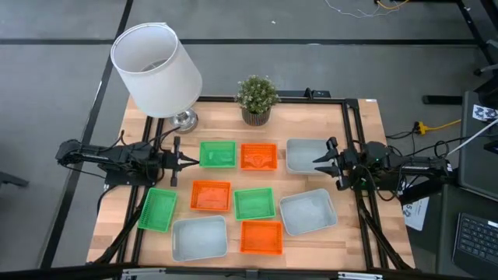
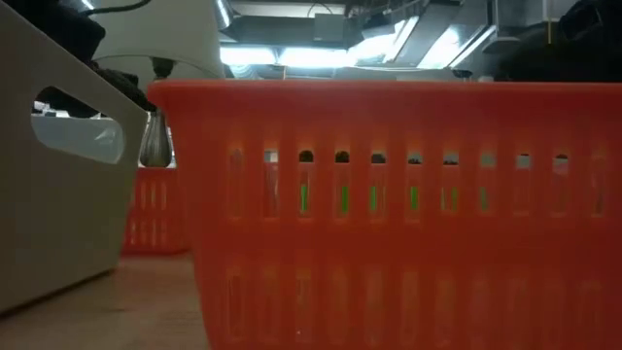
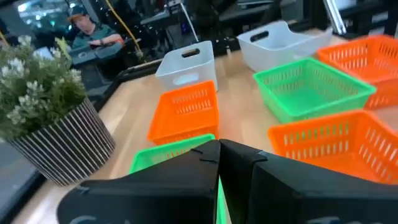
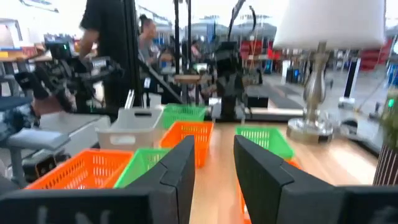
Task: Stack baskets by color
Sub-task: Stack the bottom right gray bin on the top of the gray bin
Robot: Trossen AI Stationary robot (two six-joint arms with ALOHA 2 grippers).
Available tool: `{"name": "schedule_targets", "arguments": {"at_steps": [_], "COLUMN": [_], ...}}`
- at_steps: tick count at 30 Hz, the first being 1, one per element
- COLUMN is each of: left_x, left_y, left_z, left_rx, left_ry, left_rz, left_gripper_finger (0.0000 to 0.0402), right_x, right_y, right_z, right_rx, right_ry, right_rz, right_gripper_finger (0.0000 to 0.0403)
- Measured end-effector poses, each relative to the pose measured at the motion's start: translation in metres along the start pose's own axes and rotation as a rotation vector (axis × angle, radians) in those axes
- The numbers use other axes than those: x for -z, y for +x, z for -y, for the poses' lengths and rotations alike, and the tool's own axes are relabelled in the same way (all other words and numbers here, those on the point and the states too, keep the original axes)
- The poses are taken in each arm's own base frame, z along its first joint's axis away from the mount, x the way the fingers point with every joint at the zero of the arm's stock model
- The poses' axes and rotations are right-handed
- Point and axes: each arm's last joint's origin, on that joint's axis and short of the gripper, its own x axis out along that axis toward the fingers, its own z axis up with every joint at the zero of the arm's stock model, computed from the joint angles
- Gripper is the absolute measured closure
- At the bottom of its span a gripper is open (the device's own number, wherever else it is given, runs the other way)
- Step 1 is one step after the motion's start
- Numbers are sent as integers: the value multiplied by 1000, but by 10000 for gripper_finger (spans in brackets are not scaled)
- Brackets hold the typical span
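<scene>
Three green, three orange and three pale grey baskets stand singly on the wooden table, none inside another. The far row holds a green basket (image 1: 217, 154), an orange basket (image 1: 258, 156) and a grey basket (image 1: 306, 155). My left gripper (image 1: 189, 161) (image 3: 219, 144) hangs shut and level at the table's left side, pointing at the far green basket (image 3: 168, 152). My right gripper (image 1: 318, 164) (image 4: 214, 146) hangs open and level at the right side. Its fingertips are above the far grey basket's right rim, with nothing between them.
A potted plant (image 1: 256, 97) and a lamp with a white shade (image 1: 156, 68) stand at the table's far edge. In the low view an orange basket (image 2: 389, 214) fills the front, with a grey basket (image 2: 49, 165) beside it. People show beyond the table in the wrist views.
</scene>
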Motion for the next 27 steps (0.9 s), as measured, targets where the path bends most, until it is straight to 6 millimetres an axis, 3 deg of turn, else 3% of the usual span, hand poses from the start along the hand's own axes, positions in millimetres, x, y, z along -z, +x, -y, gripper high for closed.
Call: {"name": "schedule_targets", "arguments": {"at_steps": [9,18,23,27], "left_x": [-12,-33,-38,-38], "left_y": [-1,-6,-9,-8], "left_z": [-3,-9,-11,-12], "left_rx": [-25,-72,-84,-130], "left_ry": [-101,-138,-147,-112], "left_rz": [124,353,412,395], "left_gripper_finger": [401,401,401,401], "right_x": [-8,-11,-16,-24], "right_y": [0,-1,-1,-3], "right_z": [1,0,0,0], "right_rx": [26,2,3,50], "right_ry": [-6,164,84,-77], "right_rz": [78,108,168,243], "right_gripper_finger": [290,290,290,290]}}
